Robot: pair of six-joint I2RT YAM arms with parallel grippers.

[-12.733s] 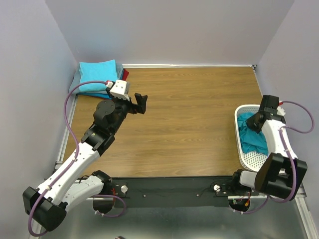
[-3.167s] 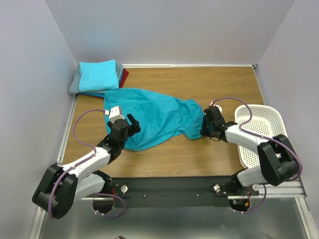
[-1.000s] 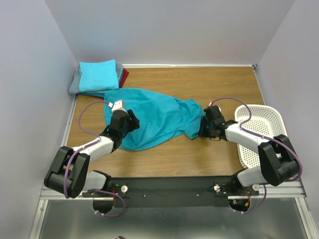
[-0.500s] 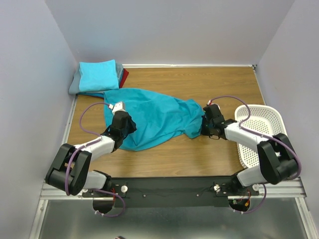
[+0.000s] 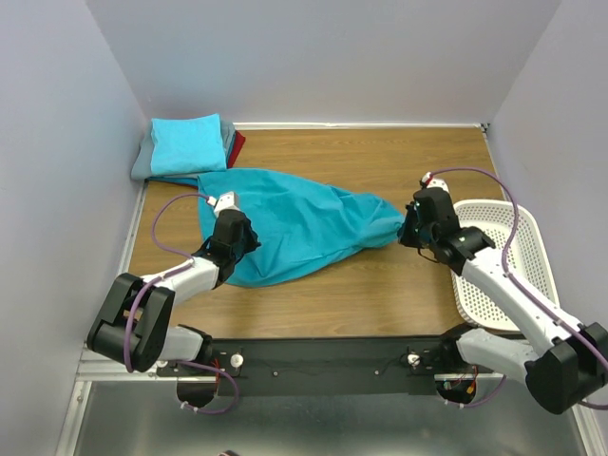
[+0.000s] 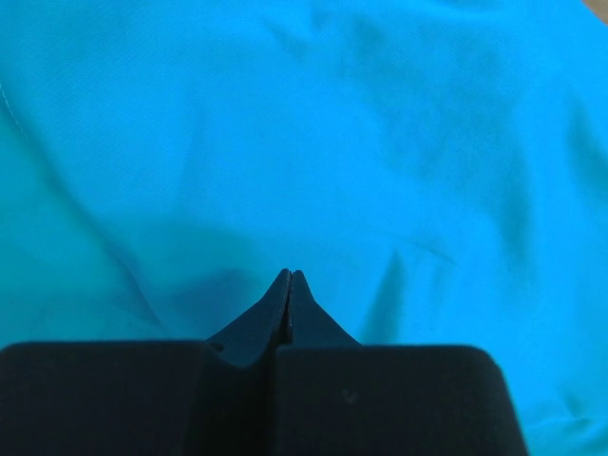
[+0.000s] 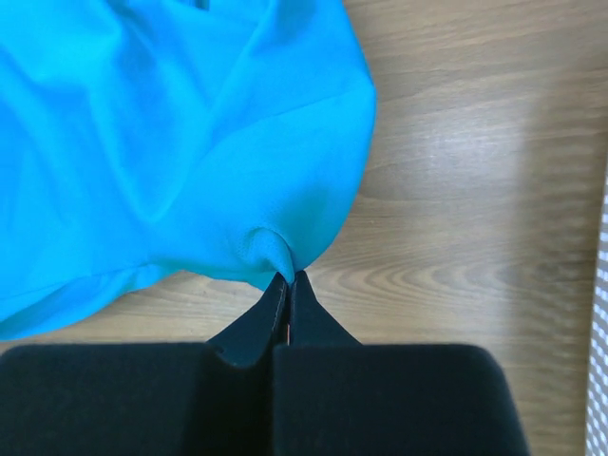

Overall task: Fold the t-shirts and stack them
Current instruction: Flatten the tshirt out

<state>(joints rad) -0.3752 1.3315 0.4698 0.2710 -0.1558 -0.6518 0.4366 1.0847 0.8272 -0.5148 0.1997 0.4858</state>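
- The teal-blue t-shirt (image 5: pixel 304 223) lies spread and rumpled across the middle of the table. It is widest at the left and narrows to a point at the right. Only the top view shows this whole outline.
- The left wrist view is filled almost edge to edge with the teal-blue t-shirt (image 6: pixel 332 142), creased and shadowed, with only a bit of table showing in the top right corner.
- The right wrist view shows the narrow end of the teal-blue t-shirt (image 7: pixel 171 123) with its hem curling over bare wood.
- The white perforated basket (image 5: pixel 537 275) stands at the right edge of the table, partly under the right arm. The right wrist view catches only a sliver of the basket (image 7: pixel 598 361).
- A stack of folded t-shirts (image 5: pixel 185 144) sits in the far left corner, light turquoise on top with grey and dark red edges beneath. It appears in the top view alone.
- The left gripper (image 5: pixel 249 239) rests on the shirt's left part. Up close, the left gripper (image 6: pixel 289 275) has its fingers pressed together on the cloth, and I cannot tell whether a fold is caught.
- The right gripper (image 5: pixel 404 233) is at the shirt's pointed end. Up close, the right gripper (image 7: pixel 288 277) is closed, pinching a small peak of the hem.
- The table (image 5: pixel 380 161) is wood-grained brown, and the same grain shows on the table (image 7: pixel 456 190) from the right wrist.
- Pale lilac walls (image 5: pixel 323 57) enclose the table on three sides.
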